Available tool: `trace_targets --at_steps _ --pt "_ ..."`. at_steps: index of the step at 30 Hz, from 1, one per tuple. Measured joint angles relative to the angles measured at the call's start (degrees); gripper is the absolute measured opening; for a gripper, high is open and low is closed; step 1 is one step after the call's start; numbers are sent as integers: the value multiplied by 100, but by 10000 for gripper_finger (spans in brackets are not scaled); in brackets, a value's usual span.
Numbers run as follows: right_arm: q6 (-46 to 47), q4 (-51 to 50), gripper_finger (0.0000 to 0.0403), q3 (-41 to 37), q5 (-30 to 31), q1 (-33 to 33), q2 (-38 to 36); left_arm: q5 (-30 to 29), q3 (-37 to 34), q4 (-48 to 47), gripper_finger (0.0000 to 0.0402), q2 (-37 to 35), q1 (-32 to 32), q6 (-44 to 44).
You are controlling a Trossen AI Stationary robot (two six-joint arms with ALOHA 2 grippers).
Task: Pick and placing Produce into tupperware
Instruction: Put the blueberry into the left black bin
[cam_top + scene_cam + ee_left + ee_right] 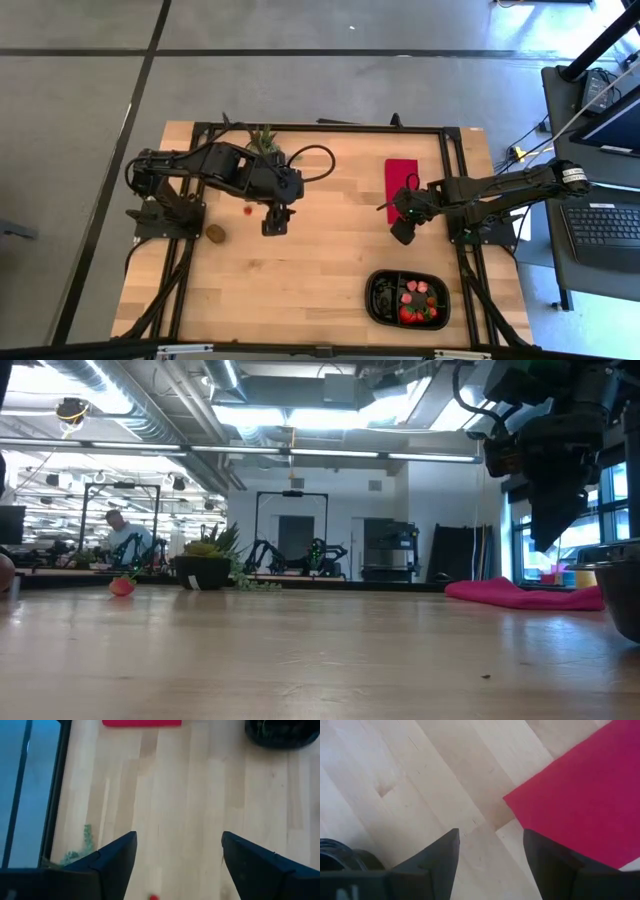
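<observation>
- Produce sits in two places on your table: most of it fills the black tupperware [378, 300] at about five o'clock in the high view, near the table's near edge, where red pieces [412, 298] and some green bits show in one compartment.
- You still have two pieces loose on the wood: a small red strawberry piece [247, 210] and a brown kiwi-like oval [215, 234], both around nine o'clock from the table's centre, well apart from the tupperware.
- Your left gripper [274, 222] hangs just beside the red piece, which lies at its nine o'clock in the high view; the kiwi-like oval lies farther out at its eight o'clock.
- From the left wrist view you can see that gripper's two dark fingers [116, 859] spread wide with bare wood between them and nothing held; a sliver of red shows at the frame's edge between them.
- Your right gripper [403, 226] hovers at the near end of the red cloth [401, 175], at about two o'clock from the table's centre and twelve o'clock from the tupperware.
- Its fingers [441, 857] stand parted over wood and the cloth's corner, gripping nothing.
- You will find the potted plant [265, 143] at the far edge, at eleven o'clock, just beyond the left arm.
- In the low view, the red piece [122, 587] rests on the table near the plant pot [202, 572].
</observation>
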Motion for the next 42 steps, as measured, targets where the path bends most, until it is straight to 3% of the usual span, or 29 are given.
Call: trace_targets --at_steps 5,10,14,23,28,35,42 --pt "4 54 222 0 -6 0 0 4 -98 -116 280 0 17 -154" --pt "1 363 222 0 -8 -1 1 -23 -102 -395 280 0 33 -949" --pt "-199 683 222 0 -4 -2 2 292 -105 -363 280 -40 12 -1549" --pt "-759 1272 222 0 -10 0 0 287 -768 -362 279 -54 -666 -2296" --pt "-766 1270 222 0 -10 0 2 452 -1502 -373 279 -94 -991 -3499" --pt "-928 1276 222 0 -8 -2 0 1297 -2301 -335 264 -94 -1545 -5300" --pt "-1061 1279 222 0 -8 -2 2 1366 -2671 67 255 -94 -2308 -7151"
